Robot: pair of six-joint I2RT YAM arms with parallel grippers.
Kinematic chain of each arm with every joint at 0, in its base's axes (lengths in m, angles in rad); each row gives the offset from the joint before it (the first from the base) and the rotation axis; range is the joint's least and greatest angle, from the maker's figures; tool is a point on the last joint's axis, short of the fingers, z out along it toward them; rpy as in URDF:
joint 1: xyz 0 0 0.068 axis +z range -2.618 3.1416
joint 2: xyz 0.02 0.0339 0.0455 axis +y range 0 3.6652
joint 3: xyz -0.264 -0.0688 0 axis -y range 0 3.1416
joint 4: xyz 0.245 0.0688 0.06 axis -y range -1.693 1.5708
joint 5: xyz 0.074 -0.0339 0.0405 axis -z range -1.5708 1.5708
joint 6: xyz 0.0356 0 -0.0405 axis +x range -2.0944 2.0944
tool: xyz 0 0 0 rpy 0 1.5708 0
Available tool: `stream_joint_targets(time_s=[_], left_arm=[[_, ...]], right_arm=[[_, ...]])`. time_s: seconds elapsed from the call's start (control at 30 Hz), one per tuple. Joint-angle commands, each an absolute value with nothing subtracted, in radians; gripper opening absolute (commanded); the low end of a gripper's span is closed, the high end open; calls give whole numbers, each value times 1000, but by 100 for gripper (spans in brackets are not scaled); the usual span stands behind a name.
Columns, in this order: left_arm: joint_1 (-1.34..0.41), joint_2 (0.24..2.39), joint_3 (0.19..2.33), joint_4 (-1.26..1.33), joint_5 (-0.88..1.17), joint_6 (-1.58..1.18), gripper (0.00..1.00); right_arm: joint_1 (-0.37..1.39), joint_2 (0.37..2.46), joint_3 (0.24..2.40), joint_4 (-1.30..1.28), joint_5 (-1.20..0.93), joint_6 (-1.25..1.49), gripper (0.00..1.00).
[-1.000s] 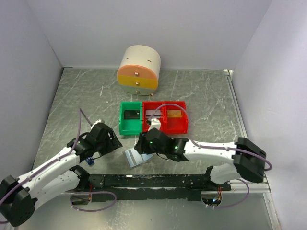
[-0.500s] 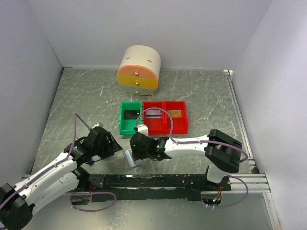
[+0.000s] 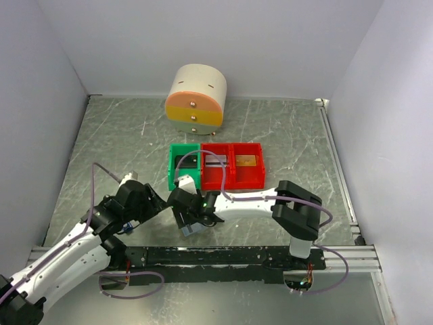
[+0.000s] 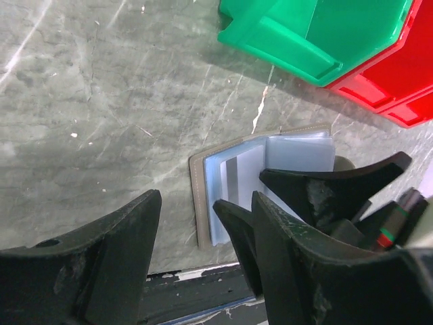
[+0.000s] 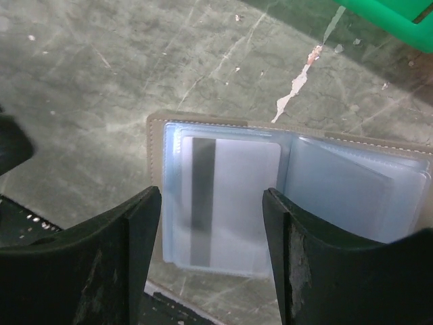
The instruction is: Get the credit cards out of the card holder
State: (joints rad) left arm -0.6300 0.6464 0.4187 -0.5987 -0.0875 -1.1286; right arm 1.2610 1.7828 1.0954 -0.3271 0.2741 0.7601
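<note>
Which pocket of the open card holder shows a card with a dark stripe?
The pocket framed between the fingers of the right gripper: a pale card with a dark stripe shows through it. The neighbouring pocket looks plain.

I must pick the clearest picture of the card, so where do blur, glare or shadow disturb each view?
Right wrist: the card holder is sharp, though milky plastic veils the striped card. Left wrist: the right pincer's dark fingers cover part of it. Top external: even light, but the right pincer hides most of it.
</note>
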Motion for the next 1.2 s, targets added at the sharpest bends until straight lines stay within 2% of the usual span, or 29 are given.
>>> stream_joint_targets(time_s=[0.0,0.4,0.53,0.67,0.83,1.17], left_arm=[[-624,608,441,-666,-134,-1153,68],[-625,663,435,-610,-82,-1120,67],[-624,706,446,-570,-49,-1082,67],[-625,730,442,-518,1,-1050,67],[-625,745,441,-484,31,-1032,67],[-626,743,443,-501,14,-1044,66]], right_arm=[[1273,1841,1129,-425,338,754,62],[1247,1735,918,-218,230,844,48],[1232,1718,874,-181,211,879,46],[1215,1695,834,-131,173,902,47],[1196,1675,804,-99,152,915,53],[1226,1762,974,-320,276,777,60]])
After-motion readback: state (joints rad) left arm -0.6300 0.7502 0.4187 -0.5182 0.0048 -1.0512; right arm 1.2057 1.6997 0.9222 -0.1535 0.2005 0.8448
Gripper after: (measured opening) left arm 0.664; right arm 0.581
